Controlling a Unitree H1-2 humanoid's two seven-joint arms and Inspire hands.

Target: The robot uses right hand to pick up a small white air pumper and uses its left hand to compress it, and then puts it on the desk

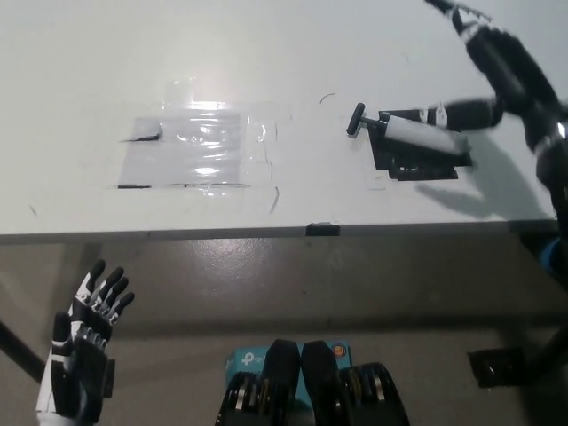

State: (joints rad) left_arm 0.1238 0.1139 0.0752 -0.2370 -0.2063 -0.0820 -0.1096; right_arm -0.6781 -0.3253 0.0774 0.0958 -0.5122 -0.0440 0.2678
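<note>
The small white air pumper (415, 136) lies on the white surface (266, 71), on a black base near its right front edge. The right hand (466, 19) is raised clear; its fingers cannot be told. The left hand (82, 355) hangs below the edge, fingers spread, empty. Clear taped film (195, 146) lies left of centre

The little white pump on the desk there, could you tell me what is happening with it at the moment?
The white pump lies on its side on the desk, across a black mat, its black handle pointing left. Nothing holds it. The black right hand is blurred and raised clear of the pump, so its fingers cannot be read. The white left hand is open, low at the lower left, below the desk edge. A clear taped sheet sits to the pump's left.
</note>
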